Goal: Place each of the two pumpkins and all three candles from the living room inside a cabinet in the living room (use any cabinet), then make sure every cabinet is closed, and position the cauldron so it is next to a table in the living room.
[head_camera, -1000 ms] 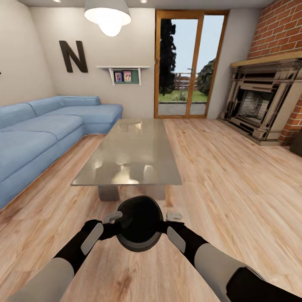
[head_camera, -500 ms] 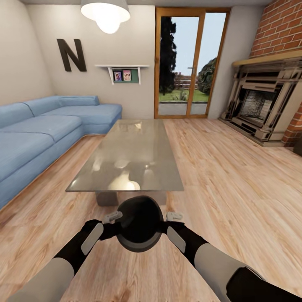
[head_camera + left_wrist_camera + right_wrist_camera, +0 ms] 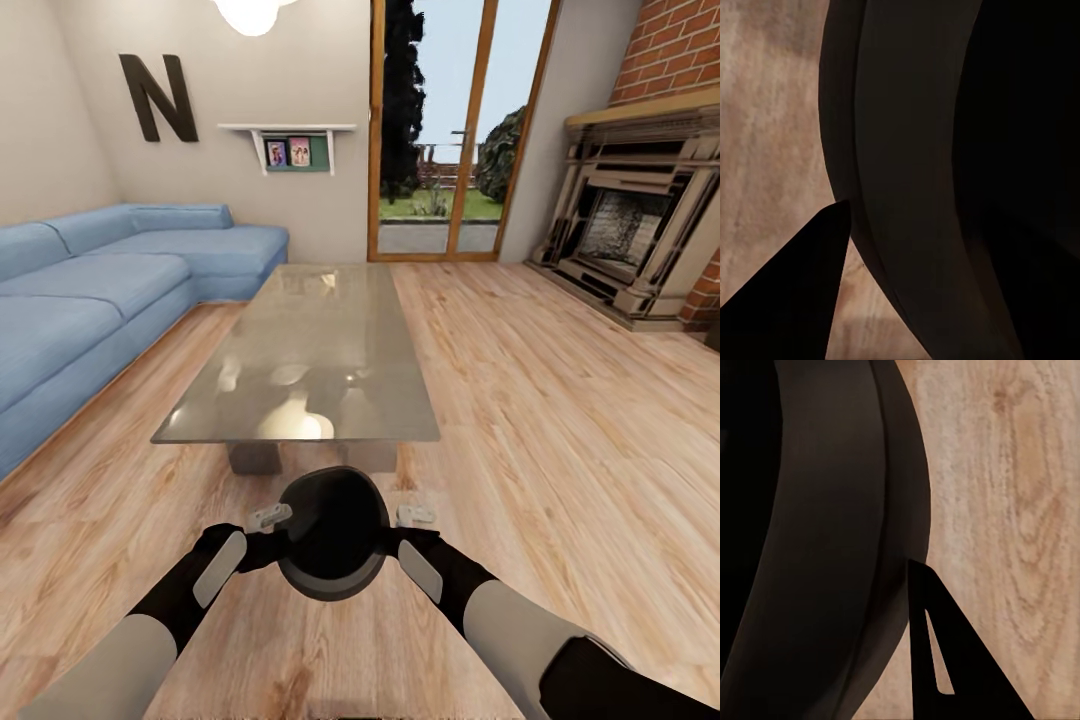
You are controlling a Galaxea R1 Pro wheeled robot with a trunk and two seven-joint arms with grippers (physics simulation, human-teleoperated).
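Head view: we carry the cauldron [image 3: 333, 533] between both arms, low over the plank floor [image 3: 560, 430], its wide mouth facing up at us.
Cauldron position: just short of the near end of the table [image 3: 310, 350], not yet set down as far as we can judge.
Left gripper [image 3: 268, 517]: pressed against the pot's left flank; in the left wrist view the black wall [image 3: 915, 172] sits right against a dark finger [image 3: 795, 300], so we read it as clamped on the rim, one finger outside.
Right gripper [image 3: 414, 516]: mirrored on the right flank; the right wrist view shows the wall [image 3: 817, 525] beside a finger [image 3: 945, 660], likewise gripping.
Step in hand: bringing the pot beside the table.
Doing it well: we would keep both arms level so the pot does not tilt or slip, stop before its belly meets the glass edge or the slab leg [image 3: 255, 457], lower it until the feet bear on the floor, then let go with both sides together.
Risk: uneven release could roll the pot away from the table.
Writing: a large dark letter "N" [image 3: 158, 97] on the wall; small framed pictures on the shelf [image 3: 288, 130] are too small to read; no brand marks that we can see.
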